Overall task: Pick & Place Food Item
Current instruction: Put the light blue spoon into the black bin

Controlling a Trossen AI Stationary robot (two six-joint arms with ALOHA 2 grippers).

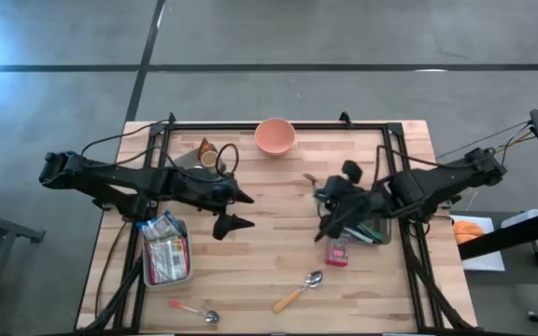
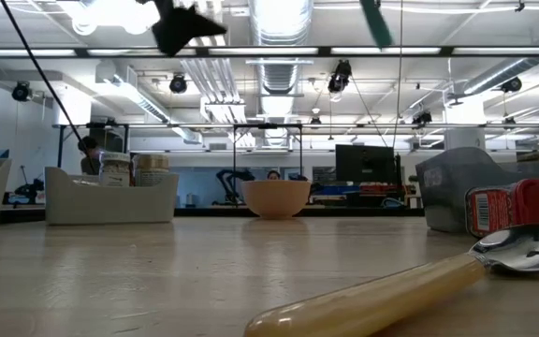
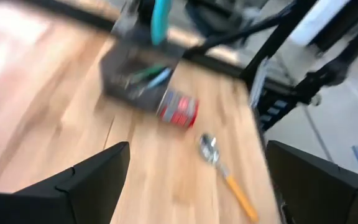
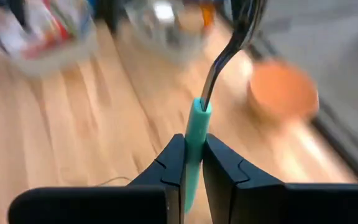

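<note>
While the left gripper (image 1: 234, 210) hovers mid-counter with fingers spread wide and empty, the right gripper (image 4: 193, 163) just pinches a teal-handled utensil (image 4: 197, 140). Red can (image 1: 338, 253) lies untouched near the counter's right edge, so nothing's placed yet.

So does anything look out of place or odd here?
A red can lies tipped on its side on the table beside the grey tray. The right gripper is shut on a teal-handled utensil; the left gripper hangs open, empty.
</note>
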